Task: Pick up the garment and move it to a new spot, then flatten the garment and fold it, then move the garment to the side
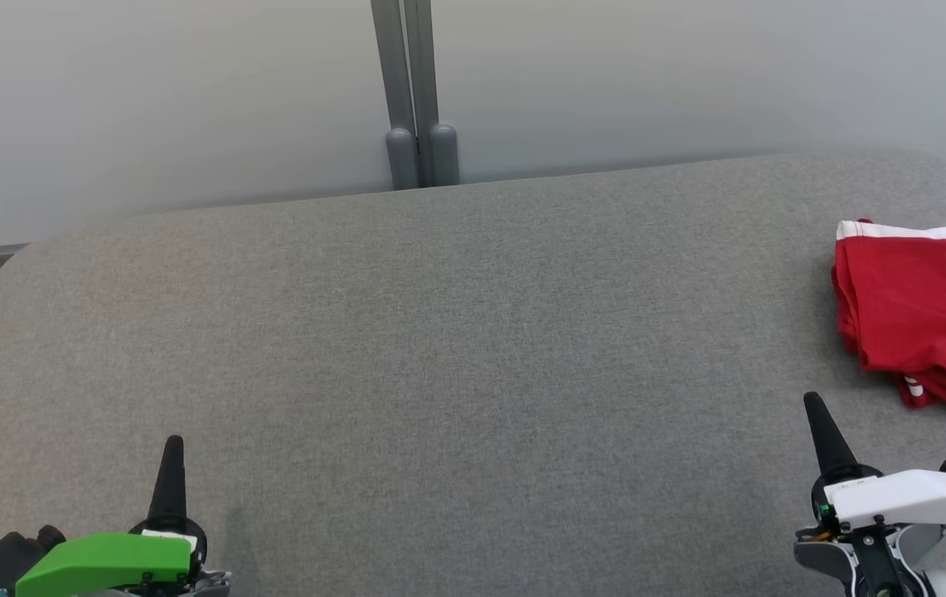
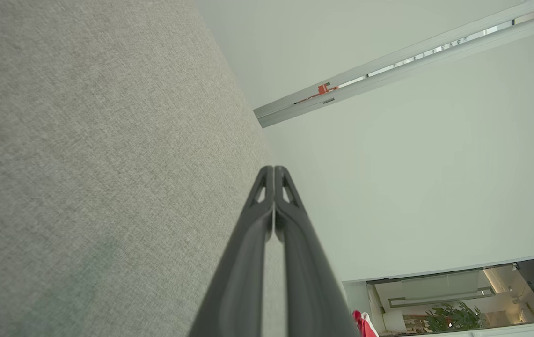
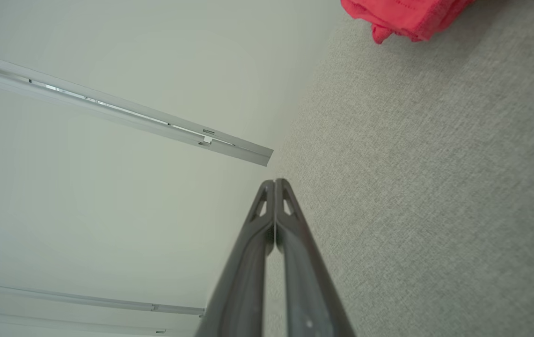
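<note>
One grey fabric surface (image 1: pixel 456 348), wide, taking most of the head view. One red garment (image 1: pixel 929 323) with white trim, bunched in layers (partly cut by the frame edge), lying at the far right of the surface. Two pincers at the near edge: left pincer (image 1: pixel 172 448) above one green cover (image 1: pixel 99 564), right pincer (image 1: pixel 812 402) above one white cover (image 1: pixel 912 493). Two dark fingers (image 2: pixel 243 262) on each, pressed together, pinching nothing. Garment near the right pincer but not touching, well apart from the left.
</note>
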